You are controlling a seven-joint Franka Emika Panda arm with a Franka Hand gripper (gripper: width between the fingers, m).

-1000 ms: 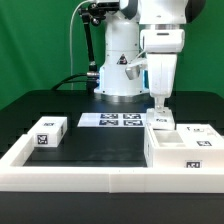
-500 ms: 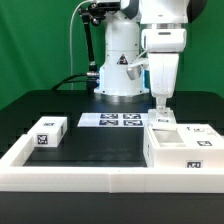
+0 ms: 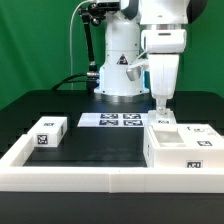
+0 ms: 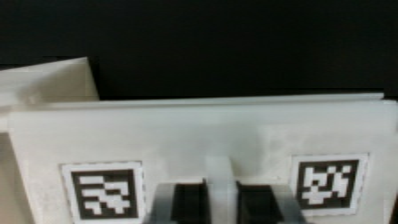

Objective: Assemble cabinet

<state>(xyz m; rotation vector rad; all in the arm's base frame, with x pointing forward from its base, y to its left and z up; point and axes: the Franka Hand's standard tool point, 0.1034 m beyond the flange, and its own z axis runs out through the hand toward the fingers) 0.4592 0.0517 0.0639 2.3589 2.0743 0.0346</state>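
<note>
The cabinet (image 3: 178, 148), the biggest white box with tags, stands at the exterior view's right inside the border rail. A smaller white tagged block (image 3: 162, 120) sits just behind it. My gripper (image 3: 160, 104) hangs directly over the first small block, fingers closed on its handle. In the wrist view the gripper (image 4: 222, 205) shows two dark fingers with a thin white handle between them, over a white block face (image 4: 205, 130) carrying two tags.
A second small tagged block (image 3: 48, 132) lies at the exterior view's left. The marker board (image 3: 110, 120) lies flat in the middle by the robot base (image 3: 120, 75). The low white border rail (image 3: 90, 172) runs along the front and sides.
</note>
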